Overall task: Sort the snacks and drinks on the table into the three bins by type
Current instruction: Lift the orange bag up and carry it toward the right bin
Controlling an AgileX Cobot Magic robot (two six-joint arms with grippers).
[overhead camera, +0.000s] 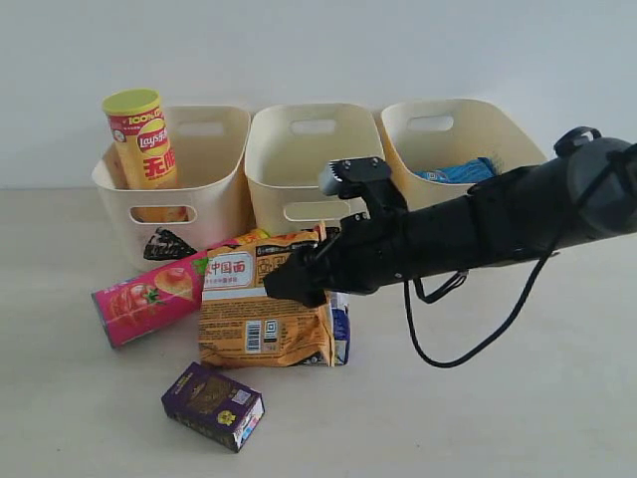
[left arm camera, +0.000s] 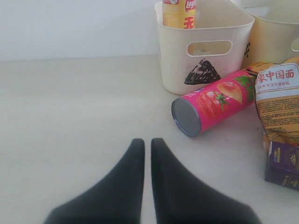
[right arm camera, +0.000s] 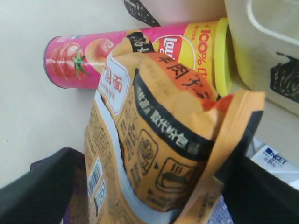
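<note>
My right gripper (overhead camera: 296,284) is open around the top of the orange noodle packet (overhead camera: 264,309), which lies between its fingers (right arm camera: 37,191) in the right wrist view. The pink Lay's tube (overhead camera: 149,296) lies on the table (overhead camera: 80,398) behind the packet. A blue and white carton (overhead camera: 340,324) peeks out at the packet's right. The dark purple carton (overhead camera: 212,405) lies in front. The yellow tube (overhead camera: 142,139) stands in the triangle bin (overhead camera: 224,149). The blue packet (overhead camera: 460,171) lies in the right bin (overhead camera: 498,124). My left gripper (left arm camera: 147,142) is shut and holds nothing.
The middle bin (overhead camera: 269,169) stands between the other two, just behind my right arm. A black cable (overhead camera: 438,349) hangs from that arm over the table. A pale wall backs the bins.
</note>
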